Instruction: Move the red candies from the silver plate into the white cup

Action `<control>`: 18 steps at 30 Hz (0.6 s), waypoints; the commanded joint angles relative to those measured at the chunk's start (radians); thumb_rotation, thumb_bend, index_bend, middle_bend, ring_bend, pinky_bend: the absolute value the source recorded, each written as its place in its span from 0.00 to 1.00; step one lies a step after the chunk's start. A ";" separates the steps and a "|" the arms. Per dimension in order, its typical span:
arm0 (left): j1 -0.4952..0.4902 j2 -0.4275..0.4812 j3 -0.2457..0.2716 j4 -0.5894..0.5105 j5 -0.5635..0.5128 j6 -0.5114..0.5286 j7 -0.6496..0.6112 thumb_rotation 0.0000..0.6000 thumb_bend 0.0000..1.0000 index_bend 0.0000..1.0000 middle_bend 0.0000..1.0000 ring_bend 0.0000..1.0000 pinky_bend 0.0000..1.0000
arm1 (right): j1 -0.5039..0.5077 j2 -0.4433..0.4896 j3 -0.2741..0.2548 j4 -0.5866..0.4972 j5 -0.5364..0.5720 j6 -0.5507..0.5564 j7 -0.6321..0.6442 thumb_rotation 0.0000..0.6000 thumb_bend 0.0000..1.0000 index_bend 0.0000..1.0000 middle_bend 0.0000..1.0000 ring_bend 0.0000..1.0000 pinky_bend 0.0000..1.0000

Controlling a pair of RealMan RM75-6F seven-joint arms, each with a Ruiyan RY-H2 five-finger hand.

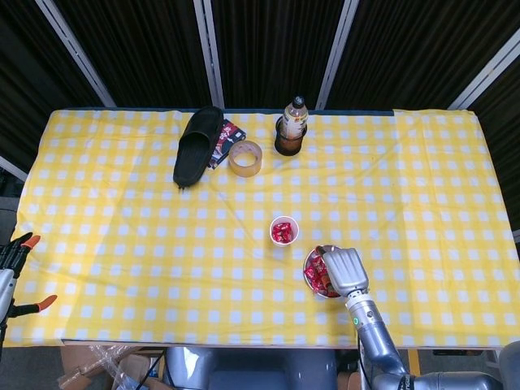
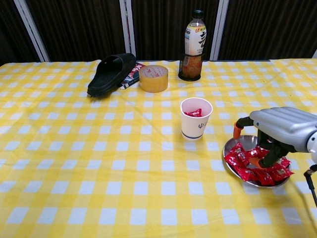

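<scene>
Head view: the right hand [image 1: 342, 270] sits over the right part of the silver plate [image 1: 309, 278], hiding most of it; only a strip of red candies [image 1: 318, 275] shows at the plate's left. The white cup [image 1: 284, 231] stands up and to the left of the plate, close by but not touching, with red already inside. From above, the back of the hand covers the fingers, so their state cannot be told here. The left hand [image 1: 15, 253] hangs off the table's left edge, well apart from everything; the right is plainly the nearer one.

Chest view: this view shows what the other hides. The right hand [image 2: 277, 134] is low over the silver plate [image 2: 229, 148], thumb reaching down into the heap of red candies [image 2: 239, 159], a finger held out toward the white cup [image 2: 195, 119]. The thumb tip touches the wrappers, yet whether a candy is actually pinched cannot be told. The heap lies directly beneath and slightly left of the thumb, so any carry must go left toward the cup, which holds at least 1 candy.
</scene>
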 commanded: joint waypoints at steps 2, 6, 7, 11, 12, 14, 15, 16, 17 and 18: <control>-0.002 0.001 0.000 0.000 -0.002 -0.005 0.001 1.00 0.03 0.00 0.00 0.00 0.00 | 0.001 -0.024 0.008 0.042 0.002 -0.020 0.006 1.00 0.34 0.36 0.99 1.00 0.99; -0.003 0.001 0.000 -0.002 -0.003 -0.007 0.003 1.00 0.03 0.00 0.00 0.00 0.00 | 0.001 -0.032 0.014 0.073 -0.002 -0.039 0.020 1.00 0.33 0.36 0.99 1.00 0.99; -0.003 0.002 0.000 -0.002 -0.004 -0.008 0.003 1.00 0.03 0.00 0.00 0.00 0.00 | 0.002 -0.035 0.017 0.078 0.000 -0.044 0.021 1.00 0.33 0.36 0.99 1.00 0.99; -0.004 0.002 -0.001 -0.002 -0.008 -0.012 0.003 1.00 0.03 0.00 0.00 0.00 0.00 | 0.005 -0.046 0.029 0.101 0.010 -0.059 0.022 1.00 0.33 0.39 0.99 1.00 0.99; -0.004 0.002 -0.001 -0.002 -0.009 -0.012 0.003 1.00 0.03 0.00 0.00 0.00 0.00 | 0.005 -0.048 0.031 0.106 0.013 -0.063 0.023 1.00 0.33 0.41 0.99 1.00 0.99; -0.004 0.002 -0.001 -0.003 -0.010 -0.013 0.002 1.00 0.03 0.00 0.00 0.00 0.00 | 0.005 -0.050 0.034 0.114 0.016 -0.070 0.026 1.00 0.33 0.43 0.99 1.00 0.99; -0.004 0.002 -0.001 -0.003 -0.010 -0.014 0.002 1.00 0.03 0.00 0.00 0.00 0.00 | 0.004 -0.051 0.034 0.117 0.016 -0.073 0.027 1.00 0.33 0.44 0.99 1.00 0.99; -0.004 0.002 -0.001 -0.002 -0.011 -0.015 0.001 1.00 0.03 0.00 0.00 0.00 0.00 | 0.004 -0.053 0.033 0.121 0.017 -0.076 0.028 1.00 0.33 0.45 0.99 1.00 0.99; -0.005 0.003 -0.001 -0.003 -0.011 -0.016 0.001 1.00 0.03 0.00 0.00 0.00 0.00 | 0.003 -0.055 0.033 0.126 0.016 -0.079 0.031 1.00 0.33 0.47 0.99 1.00 0.99; -0.005 0.003 -0.002 -0.003 -0.012 -0.016 0.002 1.00 0.03 0.00 0.00 0.00 0.00 | 0.002 -0.057 0.032 0.130 0.015 -0.083 0.033 1.00 0.33 0.49 0.99 1.00 0.99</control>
